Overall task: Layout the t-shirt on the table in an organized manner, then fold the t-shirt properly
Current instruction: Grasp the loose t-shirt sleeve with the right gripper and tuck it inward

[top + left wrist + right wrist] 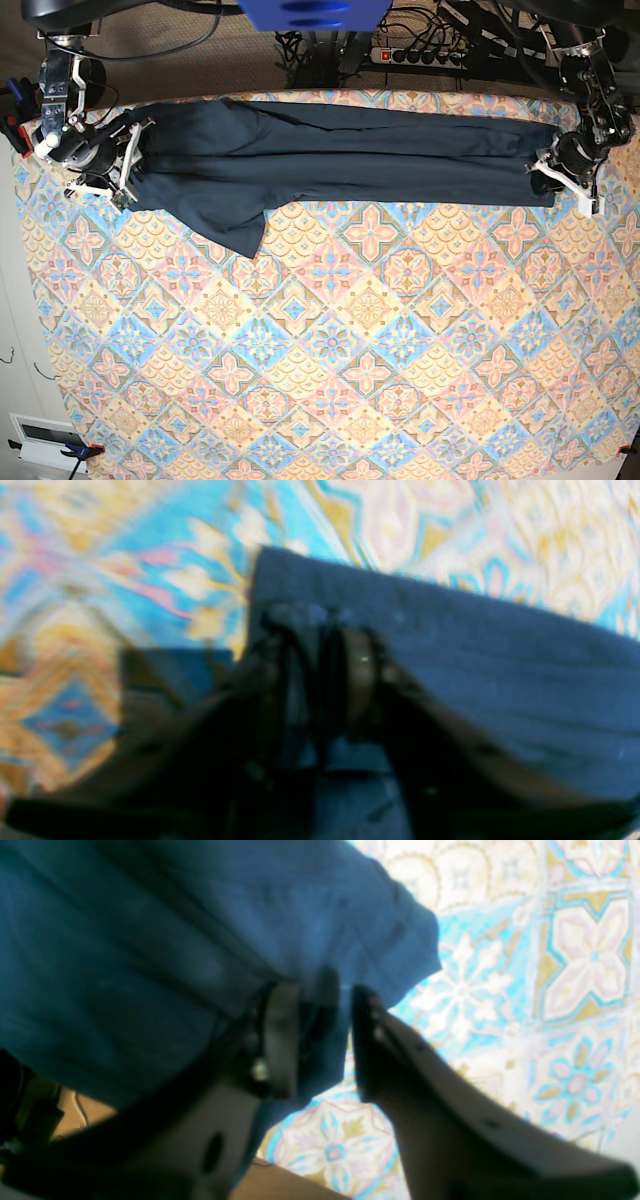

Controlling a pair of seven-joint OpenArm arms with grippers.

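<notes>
Lying in a long strip across the patterned desk [400, 350], dark blue shirt [400, 178], left fingers [362, 680] parted, right fingers [280, 1040] released, both over its ends

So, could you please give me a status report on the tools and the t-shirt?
Left tool open at one shirt end, right tool open at the other. T-shirt in a long strip. Loose flap near right tool, may hinder folding.
</notes>
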